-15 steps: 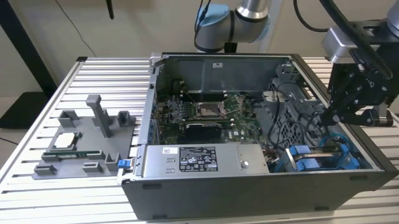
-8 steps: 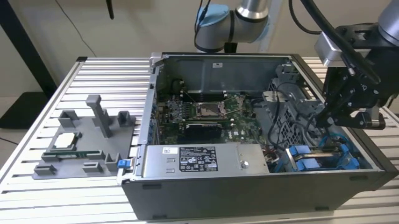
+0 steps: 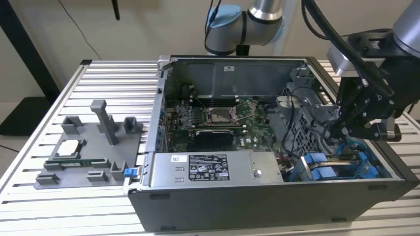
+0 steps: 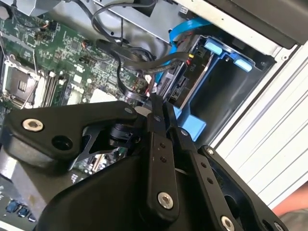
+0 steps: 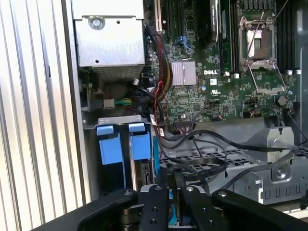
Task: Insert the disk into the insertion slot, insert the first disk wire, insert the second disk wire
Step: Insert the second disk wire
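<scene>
From the exterior view I have the gripper lowered into the open computer case at that view's right, hovering just above the insertion slot, whose blue rails sit beside the grey power-supply box; the motherboard lies further back, and a grey fixture rests on the slatted table well apart from the work. In the second wrist view the fingers are pressed nearly together with only a thin gap, and I can't make out anything between them, so I judge them clenched on nothing I can confirm; just past their tips black cables and a flat blue cable run toward the bay. There the disk seems already seated in the slot, its dark end visible behind the blue tabs. In the first wrist view the slot's blue tabs stand just beyond the fingertips, with loose wires draped over the perforated cage. I'd judge the wires soft and floppy with small, stiff plugs: take them by the plug body, not the cord, and press squarely, since the connector pins look delicate.
</scene>
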Motion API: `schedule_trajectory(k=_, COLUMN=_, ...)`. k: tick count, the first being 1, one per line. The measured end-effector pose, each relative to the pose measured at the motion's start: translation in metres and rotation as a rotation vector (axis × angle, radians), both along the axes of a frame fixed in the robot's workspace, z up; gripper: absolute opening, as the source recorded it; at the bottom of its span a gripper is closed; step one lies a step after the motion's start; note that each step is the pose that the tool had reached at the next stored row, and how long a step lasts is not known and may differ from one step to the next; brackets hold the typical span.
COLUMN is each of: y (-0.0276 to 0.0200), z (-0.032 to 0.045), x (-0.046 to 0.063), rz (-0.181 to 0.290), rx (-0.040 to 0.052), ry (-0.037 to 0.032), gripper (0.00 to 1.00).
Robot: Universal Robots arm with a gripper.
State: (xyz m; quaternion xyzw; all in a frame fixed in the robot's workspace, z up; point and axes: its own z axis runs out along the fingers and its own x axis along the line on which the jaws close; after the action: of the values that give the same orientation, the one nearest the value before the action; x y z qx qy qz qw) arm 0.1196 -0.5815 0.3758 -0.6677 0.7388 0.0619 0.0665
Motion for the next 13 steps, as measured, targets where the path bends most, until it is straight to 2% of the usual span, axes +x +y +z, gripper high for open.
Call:
schedule_trajectory(k=8, y=-0.0115, z=-0.0043, x=-0.001, rz=0.0, rx=0.0, ry=0.0, gripper=0.0)
schedule_trajectory(k=13, y=-0.0128, z=-0.0082, x=-0.001, rz=0.0, rx=-0.0001, ry=-0.0025, gripper=0.0)
